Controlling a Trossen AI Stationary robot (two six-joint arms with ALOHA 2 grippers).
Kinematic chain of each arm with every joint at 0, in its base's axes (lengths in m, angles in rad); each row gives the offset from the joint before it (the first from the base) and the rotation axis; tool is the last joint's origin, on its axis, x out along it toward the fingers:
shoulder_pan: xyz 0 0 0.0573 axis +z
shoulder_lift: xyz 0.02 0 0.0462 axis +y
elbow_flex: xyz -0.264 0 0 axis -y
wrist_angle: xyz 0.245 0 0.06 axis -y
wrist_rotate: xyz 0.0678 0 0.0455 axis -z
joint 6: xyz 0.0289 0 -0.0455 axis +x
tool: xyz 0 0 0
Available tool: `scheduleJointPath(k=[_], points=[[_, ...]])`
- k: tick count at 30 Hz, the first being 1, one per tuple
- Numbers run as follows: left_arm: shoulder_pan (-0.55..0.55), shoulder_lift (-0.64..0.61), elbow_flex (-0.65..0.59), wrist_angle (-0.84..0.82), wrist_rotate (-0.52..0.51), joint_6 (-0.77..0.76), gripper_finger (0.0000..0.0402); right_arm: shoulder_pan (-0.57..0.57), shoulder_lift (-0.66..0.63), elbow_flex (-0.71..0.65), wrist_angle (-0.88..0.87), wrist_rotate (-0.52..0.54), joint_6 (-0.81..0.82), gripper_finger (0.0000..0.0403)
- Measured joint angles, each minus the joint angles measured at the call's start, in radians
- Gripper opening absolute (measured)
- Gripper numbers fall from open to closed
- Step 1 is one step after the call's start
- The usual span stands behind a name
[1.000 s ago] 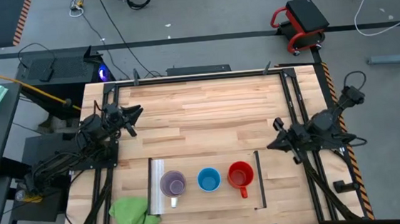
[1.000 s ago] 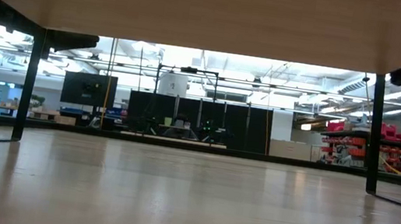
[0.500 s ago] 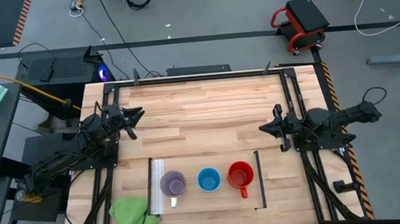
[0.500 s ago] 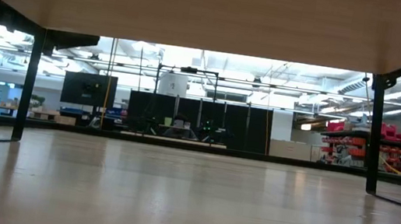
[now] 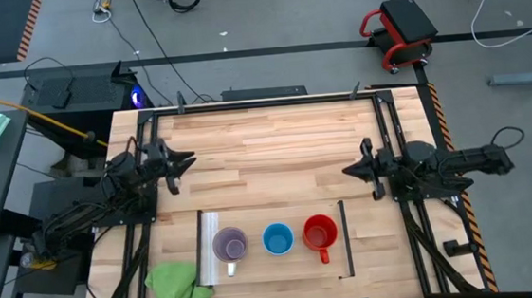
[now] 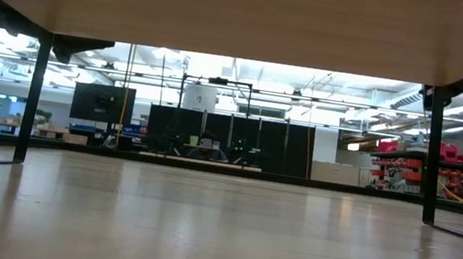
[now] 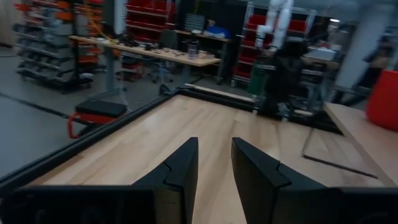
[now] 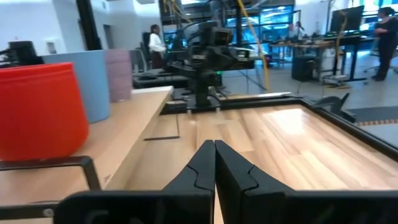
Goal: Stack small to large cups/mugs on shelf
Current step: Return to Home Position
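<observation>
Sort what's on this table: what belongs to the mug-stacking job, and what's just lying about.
Belongs to the job: purple mug, blue mug, red mug, in a row on the shelf; left gripper and right gripper, clear of them at the table sides.
Just lying about: green cloth, by the shelf's metal-strip end.

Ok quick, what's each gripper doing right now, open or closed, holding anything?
Left gripper: fingers slightly open, holding nothing.
Right gripper: fingers shut, holding nothing.
</observation>
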Motion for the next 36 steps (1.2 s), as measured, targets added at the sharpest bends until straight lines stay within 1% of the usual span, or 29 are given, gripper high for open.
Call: scheduleJointPath(k=[3,7,9,14,19,31,36], points=[[-0.003,0.0,0.0,-0.002,0.024,0.0,0.0105,-0.022,0.0,0.0,0.0,0.001,0.0,0.0009],[-0.007,0.0,0.0,-0.007,0.018,-0.001,0.0105,-0.042,0.001,0.0,-0.001,0.004,-0.035,0.0009],[-0.006,0.0,0.0,-0.007,-0.022,-0.001,0.0105,-0.051,0.001,0.0,0.0,0.004,-0.048,0.0009],[-0.006,0.0,0.0,-0.011,-0.161,-0.001,0.0105,-0.062,0.001,0.0,0.0,0.004,-0.05,0.0009],[-0.006,0.0,0.0,-0.03,-0.217,0.022,0.0105,-0.062,0.002,0.0,0.0,0.004,-0.05,0.0009],[-0.006,0.0,0.0,-0.048,-0.229,0.182,0.0105,-0.062,0.002,0.0,0.0,0.004,-0.05,0.0009],[-0.006,0.0,0.0,-0.048,-0.229,0.161,0.0105,-0.062,0.002,0.0,0.0,0.004,-0.05,0.0009]])
